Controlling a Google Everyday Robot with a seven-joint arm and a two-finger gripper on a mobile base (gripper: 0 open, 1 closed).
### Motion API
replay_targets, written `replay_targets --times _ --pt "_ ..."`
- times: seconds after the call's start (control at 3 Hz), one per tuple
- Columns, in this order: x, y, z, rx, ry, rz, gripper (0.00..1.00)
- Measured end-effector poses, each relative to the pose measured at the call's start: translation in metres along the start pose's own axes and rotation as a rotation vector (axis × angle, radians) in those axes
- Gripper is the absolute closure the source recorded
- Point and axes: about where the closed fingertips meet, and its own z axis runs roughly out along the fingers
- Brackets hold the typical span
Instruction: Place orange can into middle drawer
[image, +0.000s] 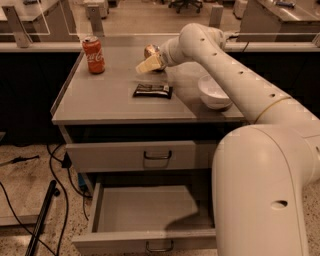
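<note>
The orange can (151, 50) lies on its side at the back of the grey cabinet top, partly hidden behind my gripper. My gripper (148, 64) sits at the end of the white arm that reaches in from the right. It is right in front of the can, low over the top. The middle drawer (145, 242) is the lowest drawer. It is pulled out, with nothing showing inside it.
A red cola can (93, 55) stands at the back left of the top. A dark snack packet (152, 90) lies in the middle and a white bowl (214, 91) on the right. The upper drawer (145, 156) is closed. Cables and a dark pole lie on the floor at the left.
</note>
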Motion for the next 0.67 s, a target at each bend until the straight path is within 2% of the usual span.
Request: replay_targets --times 0.33,0.67 --pt "0.0044 -0.0008 0.0092 0.009 -0.017 0.014 0.0" --pt "0.0073 -0.0015 0.0152 0.018 -0.022 0.019 0.18"
